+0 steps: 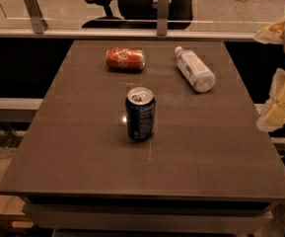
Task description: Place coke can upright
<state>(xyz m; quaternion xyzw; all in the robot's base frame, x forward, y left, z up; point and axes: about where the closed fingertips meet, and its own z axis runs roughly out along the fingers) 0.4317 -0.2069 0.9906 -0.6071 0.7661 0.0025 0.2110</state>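
Observation:
The coke can [125, 59] is red-orange with white lettering. It lies on its side at the far left-centre of the brown table [83, 147], its long axis running left to right. My gripper [281, 100] shows as pale yellow-white parts at the right edge of the view, beyond the table's right side. It is well apart from the coke can and holds nothing that I can see.
A dark blue can [140, 113] stands upright in the middle of the table. A clear plastic bottle with a white label [195, 69] lies on its side at the far right. Behind the table runs a glass partition with metal posts [162, 11], and an office chair stands beyond it.

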